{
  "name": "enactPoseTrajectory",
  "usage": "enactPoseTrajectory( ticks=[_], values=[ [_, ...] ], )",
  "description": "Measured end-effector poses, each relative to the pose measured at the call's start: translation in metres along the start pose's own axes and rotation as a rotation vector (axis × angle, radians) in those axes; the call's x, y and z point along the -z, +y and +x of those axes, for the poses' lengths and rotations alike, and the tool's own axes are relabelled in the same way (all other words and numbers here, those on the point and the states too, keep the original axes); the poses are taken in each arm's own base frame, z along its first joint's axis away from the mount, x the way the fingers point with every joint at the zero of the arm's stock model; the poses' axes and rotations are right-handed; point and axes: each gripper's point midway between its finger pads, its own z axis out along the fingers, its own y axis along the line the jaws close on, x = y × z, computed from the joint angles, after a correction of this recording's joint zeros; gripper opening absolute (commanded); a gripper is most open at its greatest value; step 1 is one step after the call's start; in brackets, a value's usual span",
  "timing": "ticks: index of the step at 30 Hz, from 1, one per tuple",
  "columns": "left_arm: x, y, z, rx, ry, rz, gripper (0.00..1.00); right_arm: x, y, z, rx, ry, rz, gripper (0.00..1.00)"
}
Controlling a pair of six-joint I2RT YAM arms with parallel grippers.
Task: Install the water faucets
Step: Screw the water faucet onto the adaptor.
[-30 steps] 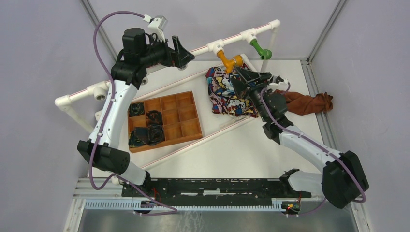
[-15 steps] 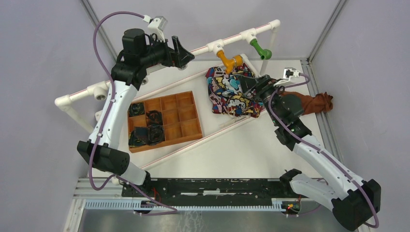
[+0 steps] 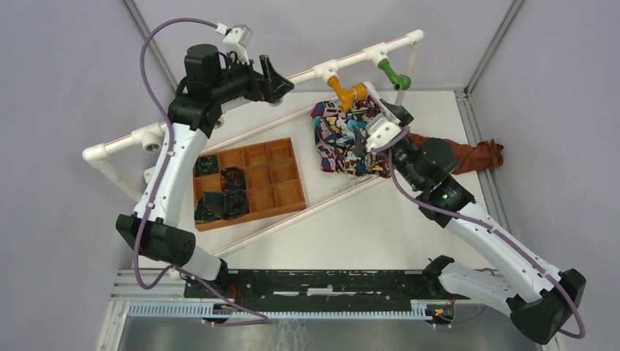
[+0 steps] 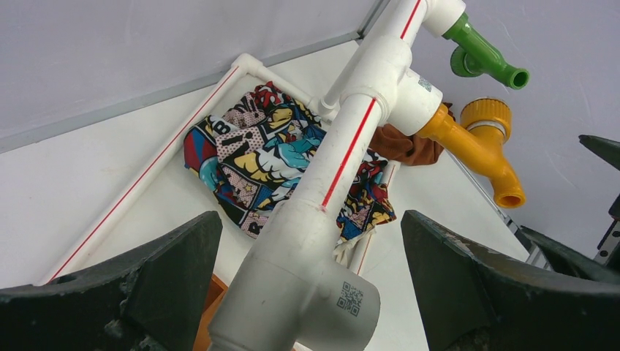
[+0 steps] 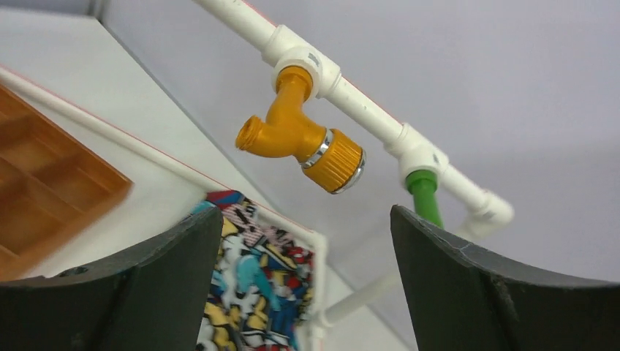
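The left arm and right arm share white links between bulky black joints. A purple cable loops along each to a small white wrist camera. The fingers are dark, matte, curved wedges, and a green light glows on the right arm.

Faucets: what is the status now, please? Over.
Left gripper open, straddling pipe. Right gripper open, empty, facing orange faucet. Orange faucet and green faucet both mounted on pipe. Path to orange faucet clear.
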Motion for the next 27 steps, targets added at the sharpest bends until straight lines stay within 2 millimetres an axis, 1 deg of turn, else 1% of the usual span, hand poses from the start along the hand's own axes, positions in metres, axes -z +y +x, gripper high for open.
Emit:
enactPoseTrajectory(
  ticks=[2, 5, 8, 11, 14, 20, 25, 27],
  values=[
    [0.000, 0.000, 0.000, 0.000, 0.000, 0.000, 1.00, 0.000, 0.004, 0.000, 0.166, 0.005, -0.004, 0.94],
    [0.000, 0.000, 0.000, 0.000, -0.001, 0.000, 1.00, 0.001, 0.010, 0.010, 0.397, 0.026, -0.019, 0.97],
    [0.000, 0.000, 0.000, -0.001, -0.002, 0.000, 1.00, 0.001, 0.010, 0.023, 0.585, 0.048, -0.004, 0.98],
    [-0.001, 0.000, 0.000, -0.001, -0.002, 0.000, 1.00, -0.004, 0.010, 0.033, 0.742, 0.066, 0.017, 0.98],
    [-0.002, 0.001, 0.000, -0.003, -0.006, 0.001, 1.00, -0.011, 0.008, 0.036, 0.853, 0.078, 0.046, 0.98],
    [-0.002, 0.001, 0.000, -0.004, -0.008, 0.001, 1.00, -0.024, 0.002, 0.025, 1.008, 0.058, 0.115, 0.98],
    [-0.002, 0.002, 0.000, -0.004, -0.008, 0.000, 1.00, -0.043, 0.008, 0.031, 1.108, 0.061, 0.118, 0.98],
    [-0.002, 0.002, 0.000, -0.004, -0.008, 0.000, 1.00, -0.053, 0.010, 0.031, 1.133, 0.062, 0.118, 0.96]
  ],
)
